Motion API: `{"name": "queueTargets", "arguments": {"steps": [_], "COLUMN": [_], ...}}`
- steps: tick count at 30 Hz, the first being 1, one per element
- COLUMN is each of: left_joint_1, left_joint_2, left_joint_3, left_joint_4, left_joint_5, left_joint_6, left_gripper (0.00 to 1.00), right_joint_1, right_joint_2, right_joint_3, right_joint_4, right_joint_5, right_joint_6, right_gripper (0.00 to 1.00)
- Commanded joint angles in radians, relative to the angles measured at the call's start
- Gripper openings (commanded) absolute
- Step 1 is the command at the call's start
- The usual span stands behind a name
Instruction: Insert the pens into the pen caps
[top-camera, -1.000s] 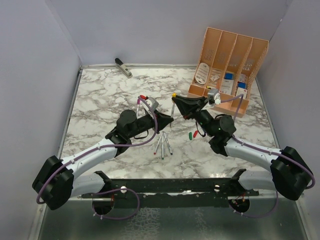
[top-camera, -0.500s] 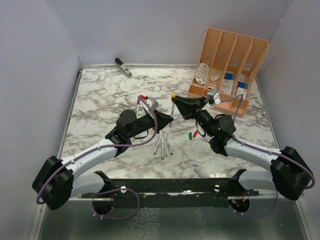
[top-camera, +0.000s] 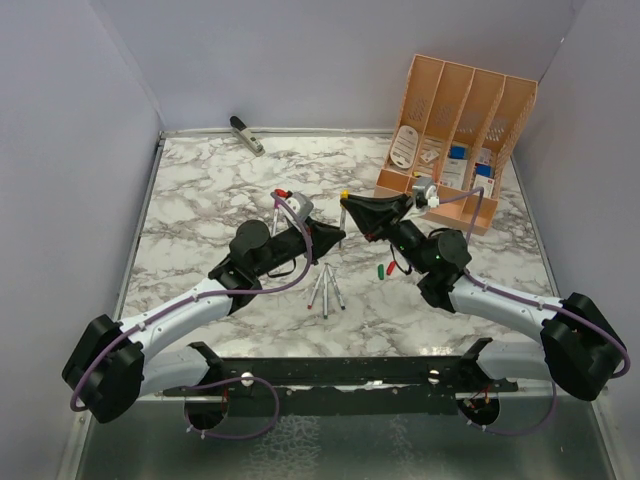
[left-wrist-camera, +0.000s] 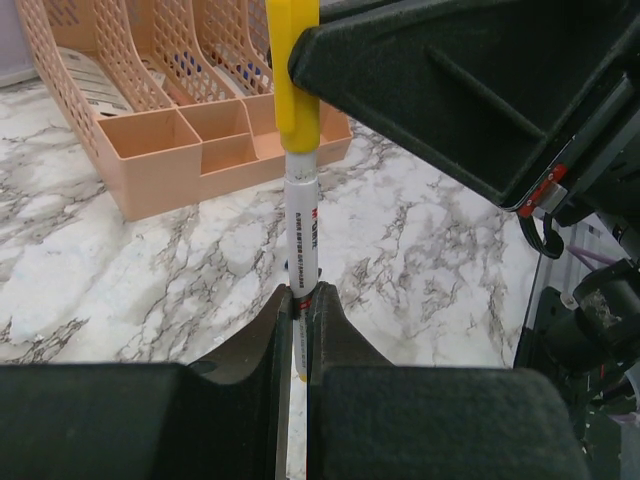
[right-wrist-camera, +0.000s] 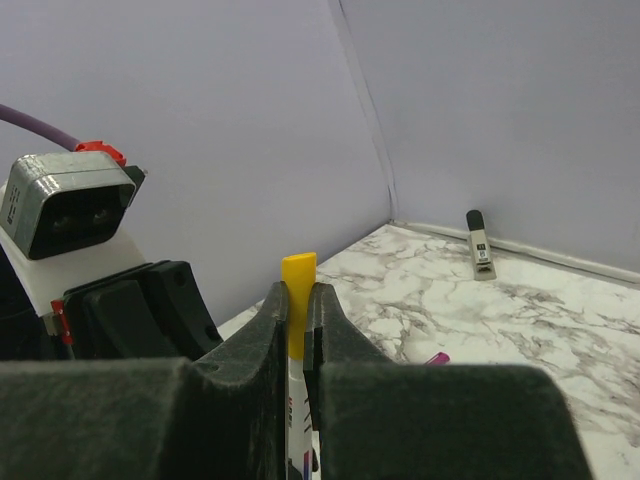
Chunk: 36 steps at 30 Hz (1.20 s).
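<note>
We stretch both arms inward, elbows low, until the grippers meet tip to tip. Our left gripper (top-camera: 335, 237) is pinched tight on a marker pen (left-wrist-camera: 303, 235) that stands straight out between its jaws. Our right gripper (top-camera: 347, 200) (facing it, slightly higher) is clamped on the yellow pen cap (left-wrist-camera: 294, 90) just beyond those jaws.

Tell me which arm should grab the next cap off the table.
Probably right: the green cap lies on the table beside its forearm, whereas the left gripper, shut on the pen, sits farther off.
</note>
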<state>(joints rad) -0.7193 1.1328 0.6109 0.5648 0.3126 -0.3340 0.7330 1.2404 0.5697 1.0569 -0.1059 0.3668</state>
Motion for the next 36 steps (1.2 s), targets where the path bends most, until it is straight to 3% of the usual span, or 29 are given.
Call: {"name": "queueTargets", "arguments": {"steps": [1, 14, 23, 36], "left_joint_1": [0.000, 0.000, 0.002, 0.004], "left_joint_2": [-0.024, -0.018, -0.052, -0.130], "left_joint_3": [0.000, 0.034, 0.048, 0.024], "left_joint_4": [0.070, 0.141, 0.217, 0.228], "left_joint_5": [-0.037, -0.075, -0.031, -0.154], "left_joint_6": [-0.002, -0.007, 0.006, 0.051], "left_gripper": [0.00, 0.00, 0.00, 0.00], "right_joint_1": [0.002, 0.002, 0.002, 0.002], "right_joint_2": [0.006, 0.040, 0.086, 0.087], "right_joint_3": [-0.005, -0.001, 0.001, -0.020], "right_joint_4": [-0.003, -0.064, -0.095, -0.153], "right_joint_5": [-0.045, -0.078, -0.185, -0.196], "right_joint_6": [0.018, 0.033, 0.027, 0.016], "right_gripper": [0.01, 0.01, 0.01, 0.01]}}
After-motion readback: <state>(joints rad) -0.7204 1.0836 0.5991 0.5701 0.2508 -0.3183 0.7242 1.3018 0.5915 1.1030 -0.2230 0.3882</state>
